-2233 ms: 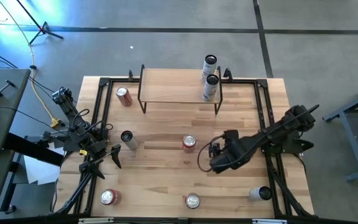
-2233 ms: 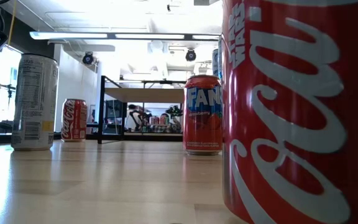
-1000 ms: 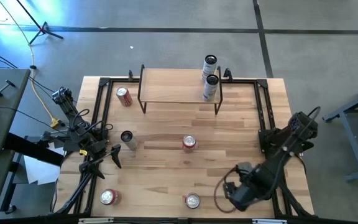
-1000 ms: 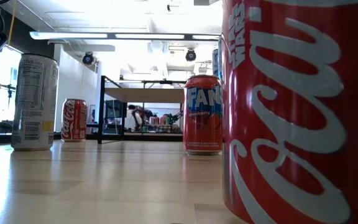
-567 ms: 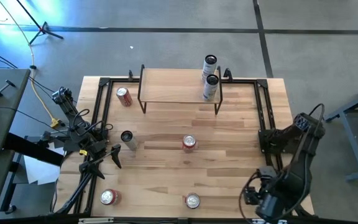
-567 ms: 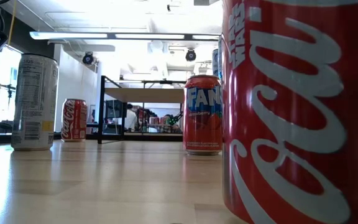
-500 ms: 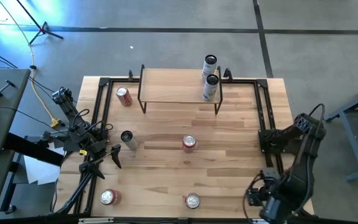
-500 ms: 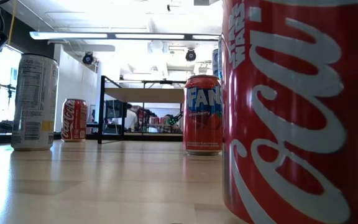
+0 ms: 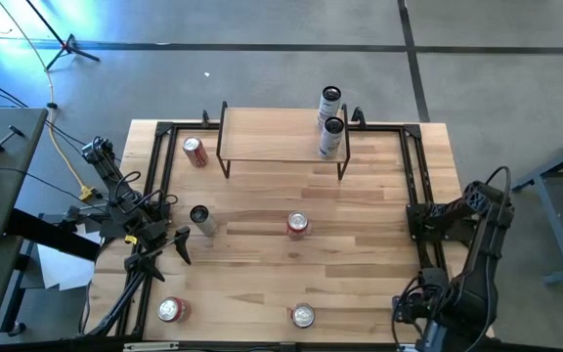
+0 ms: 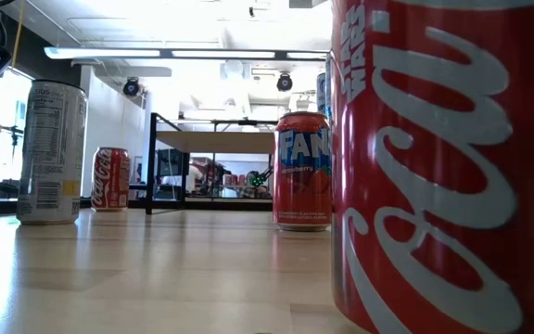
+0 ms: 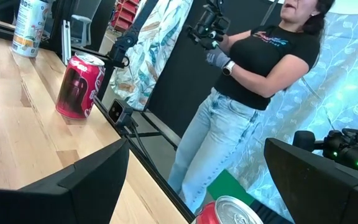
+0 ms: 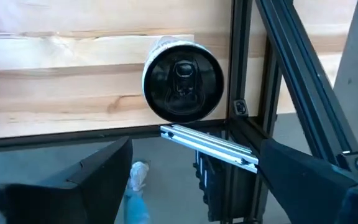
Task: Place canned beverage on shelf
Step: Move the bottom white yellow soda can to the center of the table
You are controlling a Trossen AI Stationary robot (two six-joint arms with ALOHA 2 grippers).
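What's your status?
Left pincer open, empty, parked left edge. Right pincer open above black-topped silver can, near right corner. Wood-top black-legged shelf holds two tall cans. Red can stands midway.

Right arm is folded back over the table's near right corner, elbow raised, wrist turned downward. Right gripper (image 12: 191, 180) is aimed at the table edge; its dark fingers (image 12: 73, 186) are spread apart, nothing between them. Left arm is parked at the left table edge. Left gripper (image 11: 194, 180) is held well above the table, fingers (image 11: 73, 186) wide apart, nothing gripped.
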